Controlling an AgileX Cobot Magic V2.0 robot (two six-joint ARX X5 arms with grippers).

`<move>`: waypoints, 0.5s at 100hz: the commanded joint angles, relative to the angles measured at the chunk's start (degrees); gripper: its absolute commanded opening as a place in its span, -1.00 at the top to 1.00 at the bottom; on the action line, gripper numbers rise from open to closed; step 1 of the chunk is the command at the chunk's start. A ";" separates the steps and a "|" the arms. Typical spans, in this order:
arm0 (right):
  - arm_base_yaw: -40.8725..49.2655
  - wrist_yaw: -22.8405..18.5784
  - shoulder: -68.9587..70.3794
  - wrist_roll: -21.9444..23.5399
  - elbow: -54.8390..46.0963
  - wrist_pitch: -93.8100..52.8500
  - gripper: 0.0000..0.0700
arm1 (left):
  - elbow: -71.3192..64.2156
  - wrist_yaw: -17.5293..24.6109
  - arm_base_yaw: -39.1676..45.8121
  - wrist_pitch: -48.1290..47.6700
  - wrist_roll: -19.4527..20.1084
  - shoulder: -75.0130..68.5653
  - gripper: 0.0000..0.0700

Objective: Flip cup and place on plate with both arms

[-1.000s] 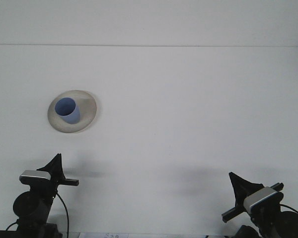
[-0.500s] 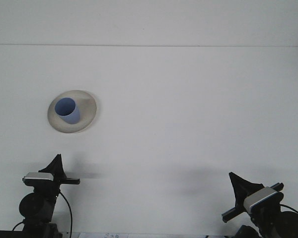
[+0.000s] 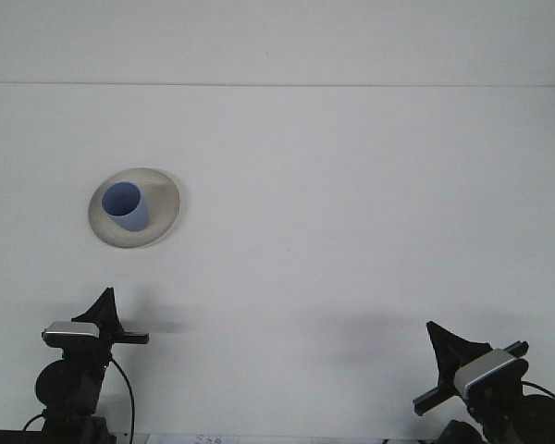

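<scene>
Both claws, left claw [image 3: 104,305] and right claw [image 3: 444,344], have been parked near, both closed and empty, blue cup [image 3: 126,204] left upright on plate [image 3: 163,205], so it's basically done.

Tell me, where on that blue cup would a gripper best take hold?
Probably the rim. The blue cup stands mouth-up on the plate, so one finger could slip inside and one outside the wall, coming down from above. The left gripper is the nearer one.

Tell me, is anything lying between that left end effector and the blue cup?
Nothing visible. Only bare white table lies between the left end effector and the blue cup, which already stands mouth-up on the plate.
</scene>
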 commanded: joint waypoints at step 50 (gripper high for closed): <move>-23.67 -5.40 -2.60 -4.52 -11.19 18.69 0.98 | -1.11 -0.17 0.04 0.70 -0.04 -0.13 0.96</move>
